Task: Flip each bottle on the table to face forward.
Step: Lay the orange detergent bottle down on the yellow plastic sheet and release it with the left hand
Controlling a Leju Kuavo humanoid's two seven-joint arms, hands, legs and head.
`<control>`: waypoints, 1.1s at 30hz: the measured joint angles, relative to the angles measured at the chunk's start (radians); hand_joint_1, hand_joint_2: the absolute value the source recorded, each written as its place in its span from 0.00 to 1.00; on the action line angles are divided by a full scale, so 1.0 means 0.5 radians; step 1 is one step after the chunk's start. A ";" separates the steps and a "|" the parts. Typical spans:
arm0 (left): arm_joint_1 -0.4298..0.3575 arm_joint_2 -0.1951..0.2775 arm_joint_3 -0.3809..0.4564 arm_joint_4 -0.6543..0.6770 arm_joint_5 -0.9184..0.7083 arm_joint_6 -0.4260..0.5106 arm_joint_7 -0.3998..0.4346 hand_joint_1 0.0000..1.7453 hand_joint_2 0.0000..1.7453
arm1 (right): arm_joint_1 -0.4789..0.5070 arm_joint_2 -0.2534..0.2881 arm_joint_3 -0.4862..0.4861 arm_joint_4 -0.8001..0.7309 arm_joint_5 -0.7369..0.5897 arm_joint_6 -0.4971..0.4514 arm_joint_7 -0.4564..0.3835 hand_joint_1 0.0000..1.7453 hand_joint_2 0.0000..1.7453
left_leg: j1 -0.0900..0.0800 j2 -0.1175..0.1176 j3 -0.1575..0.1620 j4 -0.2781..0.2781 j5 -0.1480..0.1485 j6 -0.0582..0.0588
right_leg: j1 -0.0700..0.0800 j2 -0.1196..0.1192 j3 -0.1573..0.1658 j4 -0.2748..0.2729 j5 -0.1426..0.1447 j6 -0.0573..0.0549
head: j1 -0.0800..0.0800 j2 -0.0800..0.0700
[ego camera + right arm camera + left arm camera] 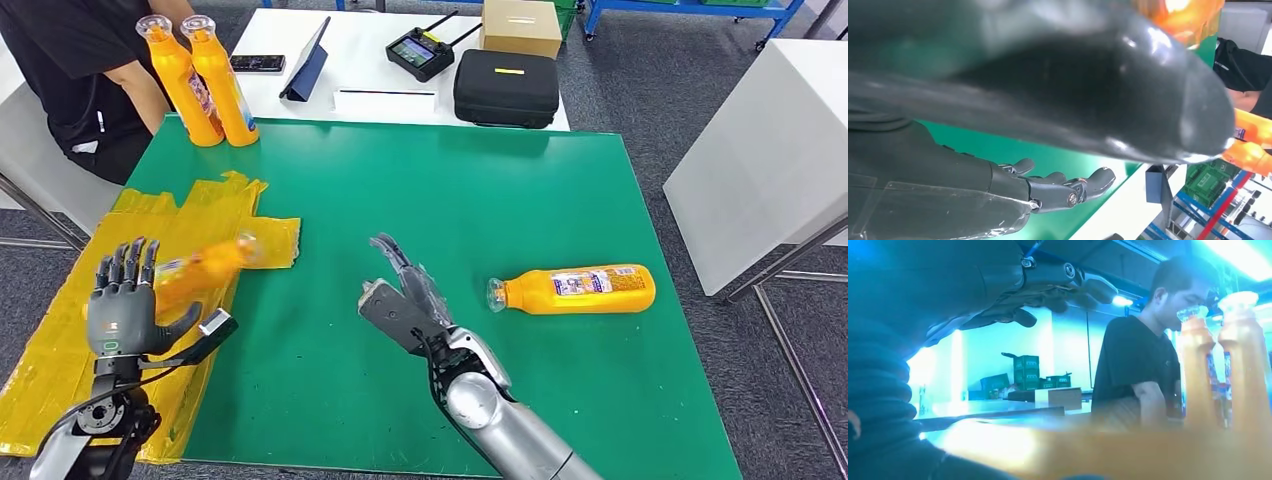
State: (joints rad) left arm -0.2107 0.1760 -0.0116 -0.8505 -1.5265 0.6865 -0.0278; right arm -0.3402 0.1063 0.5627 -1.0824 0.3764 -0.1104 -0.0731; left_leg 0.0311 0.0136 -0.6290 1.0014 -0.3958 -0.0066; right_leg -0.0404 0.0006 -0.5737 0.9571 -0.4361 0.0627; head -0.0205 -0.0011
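While our right hand (405, 295) is hovering spread and empty, we are noting the lying orange bottle (575, 290) at three o'clock, long axis crosswise, cap toward the hand.

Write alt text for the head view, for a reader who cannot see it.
Two robot hands hover over a green table: the left hand open beside a blurred orange bottle on yellow sheeting, the right hand open near a bottle lying on its side. Two upright bottles stand at the far left corner, by a seated person.
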 joint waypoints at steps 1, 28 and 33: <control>-0.004 -0.002 -0.009 0.012 0.006 0.000 -0.001 0.00 0.00 | 0.003 -0.004 0.000 -0.001 -0.001 -0.001 0.000 0.00 0.00 | 0.000 0.000 0.000 0.000 0.000 0.000 | 0.000 0.000 0.000 0.000 0.000 0.000 | 0.000 0.000; 0.534 -0.045 -0.180 -0.896 3.161 -0.539 -0.983 0.00 0.00 | 0.817 -1.250 -0.818 -0.704 1.409 -0.172 0.359 0.00 1.00 | -0.007 -0.009 -0.010 0.001 -0.006 0.005 | -0.006 -0.006 -0.003 -0.005 -0.001 0.005 | -0.001 0.000; 0.539 -0.033 -0.280 -0.926 3.223 -0.540 -0.994 0.00 0.00 | 0.850 -1.379 -0.989 -0.673 1.487 -0.099 0.332 0.00 1.00 | -0.007 -0.005 -0.008 0.000 -0.001 0.007 | -0.006 -0.004 -0.003 -0.005 0.004 0.007 | -0.001 0.000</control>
State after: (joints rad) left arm 0.0586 0.1593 -0.1515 -1.3137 0.0852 0.4165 -0.5246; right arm 0.0847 -0.5830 0.0681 -1.4187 1.1200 -0.1600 0.0929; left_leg 0.0277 0.0112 -0.6331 1.0017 -0.3963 -0.0030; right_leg -0.0432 -0.0015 -0.5754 0.9548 -0.4343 0.0664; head -0.0211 -0.0011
